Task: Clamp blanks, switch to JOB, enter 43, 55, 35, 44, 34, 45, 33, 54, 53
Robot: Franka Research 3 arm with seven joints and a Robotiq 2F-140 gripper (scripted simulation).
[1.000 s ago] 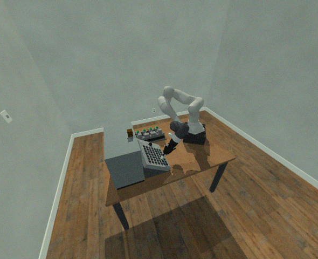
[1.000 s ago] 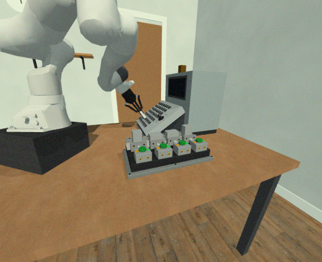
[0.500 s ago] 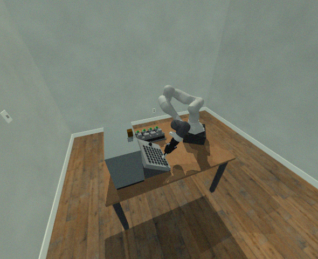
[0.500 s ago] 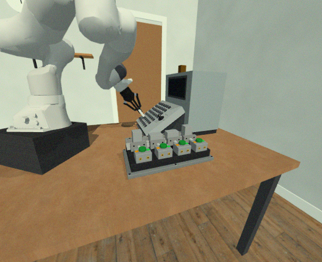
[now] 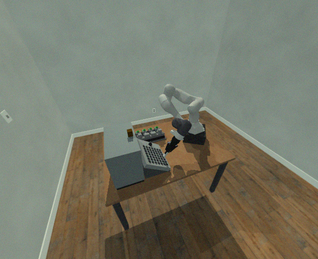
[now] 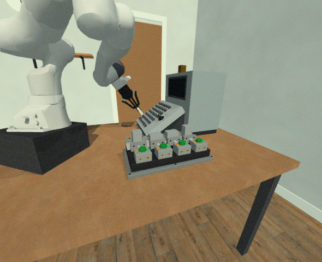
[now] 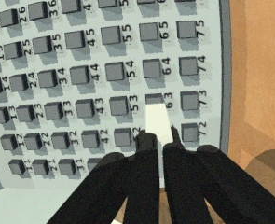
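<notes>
Your gripper [image 5: 165, 154] [image 6: 139, 111] [image 7: 156, 119]'s fingers are pressed together, prob. so the narrow tip hits one key only. It's over/near key 63 [image 7: 154, 97] on the sloped key panel [image 5: 157, 167] [image 6: 171, 117] [image 7: 207, 120]; contact unclear. Vise stations [image 5: 151, 135] [image 6: 172, 134] sit beside the panel, approx. in line; can't confirm clamping. Check 63's mapping b4 pressing.

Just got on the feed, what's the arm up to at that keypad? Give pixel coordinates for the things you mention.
The white robot arm's closed black gripper [image 5: 165, 154] [image 6: 138, 109] [image 7: 156, 119] has its pale tip over the grey square key above the label 63 [image 7: 154, 97]; whether it touches is unclear. On the table, four grey valve blocks with green round knobs [image 6: 142, 148] stand on a black base [image 6: 166, 162].
</notes>
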